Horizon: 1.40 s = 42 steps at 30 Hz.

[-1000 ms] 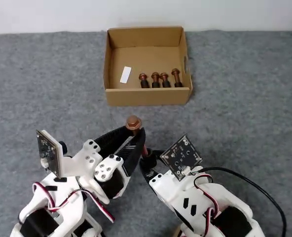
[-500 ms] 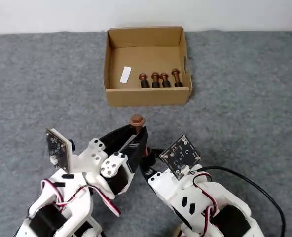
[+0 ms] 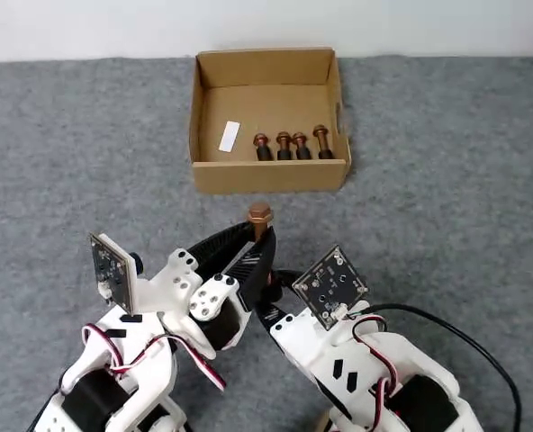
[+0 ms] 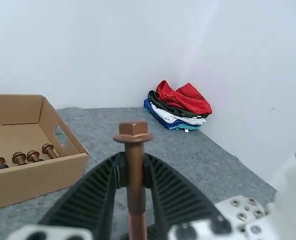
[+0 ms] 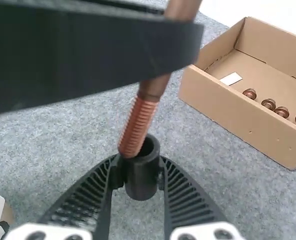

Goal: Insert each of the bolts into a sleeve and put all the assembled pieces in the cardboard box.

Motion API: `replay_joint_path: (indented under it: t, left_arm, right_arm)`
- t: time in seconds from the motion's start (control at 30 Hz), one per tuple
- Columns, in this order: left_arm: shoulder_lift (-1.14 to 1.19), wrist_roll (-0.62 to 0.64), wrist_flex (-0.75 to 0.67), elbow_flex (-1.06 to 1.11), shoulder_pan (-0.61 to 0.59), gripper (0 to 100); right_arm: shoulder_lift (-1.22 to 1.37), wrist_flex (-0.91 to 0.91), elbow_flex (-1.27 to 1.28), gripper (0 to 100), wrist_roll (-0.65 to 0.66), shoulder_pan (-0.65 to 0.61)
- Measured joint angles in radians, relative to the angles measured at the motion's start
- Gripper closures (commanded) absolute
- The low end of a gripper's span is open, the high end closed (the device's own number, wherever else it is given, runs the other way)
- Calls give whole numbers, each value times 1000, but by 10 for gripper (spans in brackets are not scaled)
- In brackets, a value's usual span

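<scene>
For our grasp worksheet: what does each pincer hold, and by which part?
Left pincer: the bolt, by its smooth shank below the head. Right pincer: the sleeve, by its sides.

In the high view, the left gripper [image 3: 256, 241] has carried the copper-coloured hex-headed metal bolt [image 3: 259, 214] a little to the right and slightly upward in the frame, nearer to the brown cardboard box [image 3: 266, 176]. The white left arm [image 3: 172, 297] also shifted rightward in the lower left.
</scene>
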Motion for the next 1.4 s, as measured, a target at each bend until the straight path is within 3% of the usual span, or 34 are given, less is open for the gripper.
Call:
replay_joint_path:
  t: [0.37, 0.8, 1.4]
  left_arm:
    - [9, 0, -49, 21, -72, 995]
    - [9, 63, -49, 14, -38, 995]
    - [5, 58, -18, 14, -14, 995]
  right_arm:
    - [0, -3, -2, 991, 0, 3]
    - [0, -3, -2, 991, 0, 3]
    - [-2, -3, -2, 991, 0, 0]
